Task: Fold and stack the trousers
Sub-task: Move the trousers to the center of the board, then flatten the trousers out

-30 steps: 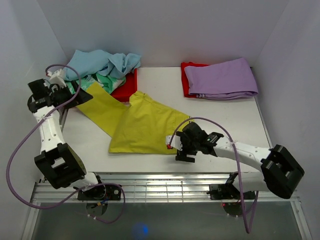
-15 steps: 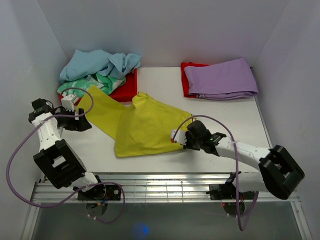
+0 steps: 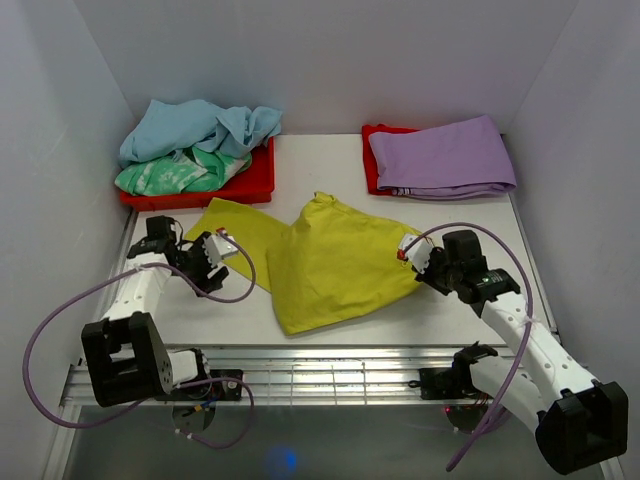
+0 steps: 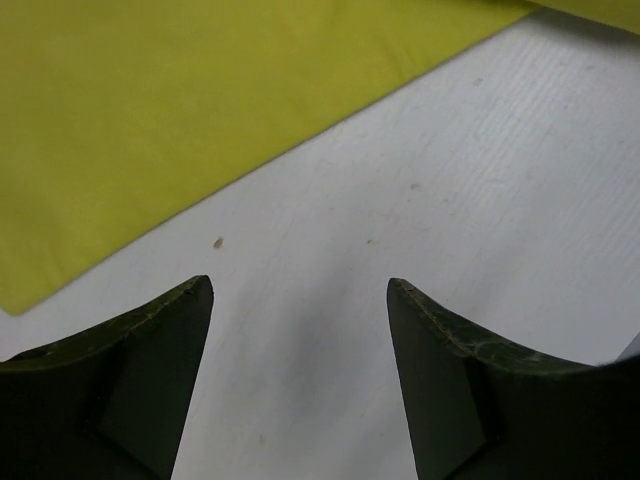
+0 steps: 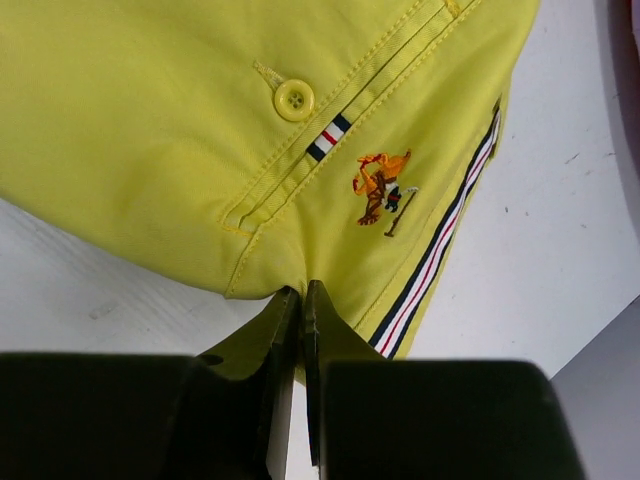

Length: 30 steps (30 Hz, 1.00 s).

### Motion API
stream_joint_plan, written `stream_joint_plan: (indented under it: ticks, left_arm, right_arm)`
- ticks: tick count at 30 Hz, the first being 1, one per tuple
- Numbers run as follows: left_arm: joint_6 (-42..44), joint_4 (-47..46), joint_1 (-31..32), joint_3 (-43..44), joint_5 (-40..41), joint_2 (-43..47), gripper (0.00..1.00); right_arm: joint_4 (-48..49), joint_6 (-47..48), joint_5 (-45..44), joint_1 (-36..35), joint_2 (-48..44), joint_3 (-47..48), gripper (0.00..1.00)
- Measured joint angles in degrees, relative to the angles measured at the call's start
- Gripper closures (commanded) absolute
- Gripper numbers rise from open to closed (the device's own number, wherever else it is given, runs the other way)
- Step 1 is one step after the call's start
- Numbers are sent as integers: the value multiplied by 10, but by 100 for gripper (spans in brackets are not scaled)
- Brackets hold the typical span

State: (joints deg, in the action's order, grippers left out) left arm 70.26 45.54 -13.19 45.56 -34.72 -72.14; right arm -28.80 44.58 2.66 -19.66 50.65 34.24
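As viewed from above, the trousers [image 3: 340,265] are spread across the middle of the table [image 3: 330,165]. They are bunched into a rough wedge, with one leg trailing out flat toward the left. The right pincer [image 3: 413,255] is set at the garment's right edge. The left pincer [image 3: 215,252] is held low, just beside the end of the trailing leg. A light blue garment [image 3: 200,125] and a green-patterned garment [image 3: 165,175] are heaped on a red tray [image 3: 255,185] at the back left. A lilac garment [image 3: 440,155] is laid folded at the back right, well apart from the trousers.

From the left wrist, the left pincer's fingers [image 4: 140,370] are seen spread wide over bare table, with nothing between them. The yellow leg's edge is seen just ahead, untouched.

From the right wrist, the jaws are shown pressed together on a pinch of yellow fabric by a pocket. A button [image 5: 293,99], an embroidered emblem [image 5: 382,187] and a striped trim [image 5: 440,255] are seen just beyond the grip. The trousers are thus held by the right pincer.

The task is judged to be at an early stage. No neat fold can be made out, one leg is not yet brought over the other, and both the folding and the stacking are left to be done.
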Motion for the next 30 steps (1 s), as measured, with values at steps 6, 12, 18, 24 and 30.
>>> stream_joint_plan:
  ticks: [6,12,18,24,30]
  left_arm:
    - [10,-25,64,-39,-34,20,18]
    - [-89,-66,239,-101,-65,113,12]
    - [-219,-119,329,-135,-67,144,7]
    - [-367,-197,396,-129,-57,151,2]
    - [-513,-317,459,-129,18,146,2]
  right_arm:
    - [-55,-16,18,24,15,62,92]
    - [-79,-68,55,28,63,152,92]
    - [-84,-142,122,29,106,291,92]
    - [-65,-229,147,42,161,412,92]
    - [-54,-316,135,62,201,452,92]
